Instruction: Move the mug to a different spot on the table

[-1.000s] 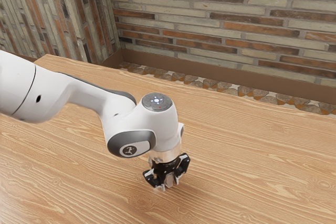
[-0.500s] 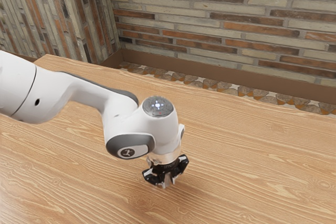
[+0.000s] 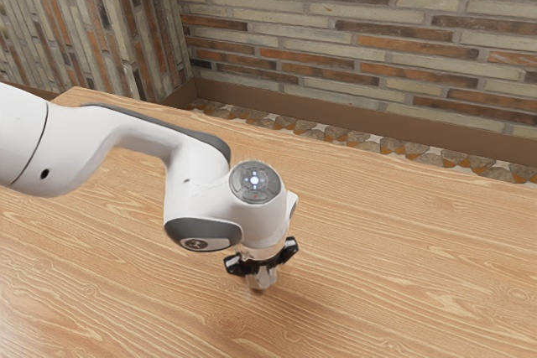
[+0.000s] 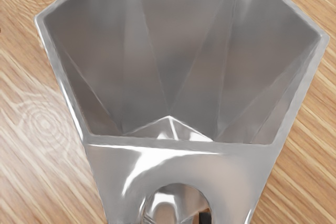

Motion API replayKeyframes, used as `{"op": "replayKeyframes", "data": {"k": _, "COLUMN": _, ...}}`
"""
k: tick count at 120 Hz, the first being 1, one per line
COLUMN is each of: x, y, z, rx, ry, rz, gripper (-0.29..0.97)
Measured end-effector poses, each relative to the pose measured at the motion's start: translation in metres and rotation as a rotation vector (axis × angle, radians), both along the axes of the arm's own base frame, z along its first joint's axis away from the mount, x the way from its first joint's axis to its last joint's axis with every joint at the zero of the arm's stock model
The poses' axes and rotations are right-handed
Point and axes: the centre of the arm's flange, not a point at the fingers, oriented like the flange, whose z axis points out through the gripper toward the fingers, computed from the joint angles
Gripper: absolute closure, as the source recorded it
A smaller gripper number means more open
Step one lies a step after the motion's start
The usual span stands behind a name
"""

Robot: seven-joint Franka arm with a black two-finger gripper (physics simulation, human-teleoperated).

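I found the arm (image 3: 126, 148) hanging low over the tabletop (image 3: 419, 249), well clear of its far edge. The mug (image 4: 178, 51) stood upright directly beneath the arm's end, evidently placed for gripping. I could not tell the jaws' state.

Exterior camera: stands off to the side of the tabletop (image 3: 403, 241), raised above it, looking down at a slant across the wood toward the brick wall (image 3: 352, 31) behind the tabletop's far edge. Mid distance. It takes in a wide stretch of tabletop and the arm (image 3: 126, 153) entering from the exterior view's left.

Wrist camera: rides at the arm's end, pointing nearly straight down onto the tabletop. Very close, peering into the open mouth of the mug (image 4: 178, 77).

Shared ground: the patch of wood-grain tabletop under the arm's end.
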Motion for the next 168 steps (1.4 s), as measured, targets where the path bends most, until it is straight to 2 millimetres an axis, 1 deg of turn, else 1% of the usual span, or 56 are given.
{"op": "replayKeyframes", "data": {"k": 24, "x": 0.000, "y": 0.004, "z": 0.008, "rx": 0.105, "ry": -0.075, "rz": -0.034, "gripper": 0.71}}
{"op": "replayKeyframes", "data": {"k": 37, "x": 0.004, "y": 0.013, "z": 0.017, "rx": 0.136, "ry": -0.113, "rz": -0.015, "gripper": 0.72}}
{"op": "replayKeyframes", "data": {"k": 49, "x": 0.009, "y": 0.033, "z": 0.020, "rx": 0.157, "ry": -0.124, "rz": 0.032, "gripper": 0.73}}
{"op": "replayKeyframes", "data": {"k": 69, "x": 0.017, "y": 0.065, "z": 0.017, "rx": 0.189, "ry": -0.119, "rz": 0.112, "gripper": 0.75}}
{"op": "replayKeyframes", "data": {"k": 92, "x": 0.024, "y": 0.091, "z": 0.015, "rx": 0.232, "ry": -0.119, "rz": 0.165, "gripper": 0.75}}
{"op": "replayKeyframes", "data": {"k": 107, "x": 0.030, "y": 0.115, "z": 0.012, "rx": 0.258, "ry": -0.116, "rz": 0.204, "gripper": 0.75}}
{"op": "replayKeyframes", "data": {"k": 120, "x": 0.035, "y": 0.131, "z": 0.007, "rx": 0.262, "ry": -0.112, "rz": 0.224, "gripper": 0.75}}
{"op": "replayKeyframes", "data": {"k": 135, "x": 0.040, "y": 0.138, "z": 0.006, "rx": 0.254, "ry": -0.119, "rz": 0.233, "gripper": 0.75}}
{"op": "replayKeyframes", "data": {"k": 152, "x": 0.044, "y": 0.141, "z": -0.002, "rx": 0.244, "ry": -0.113, "rz": 0.226, "gripper": 0.75}}
{"op": "replayKeyframes", "data": {"k": 168, "x": 0.046, "y": 0.144, "z": -0.004, "rx": 0.245, "ry": -0.117, "rz": 0.224, "gripper": 0.75}}
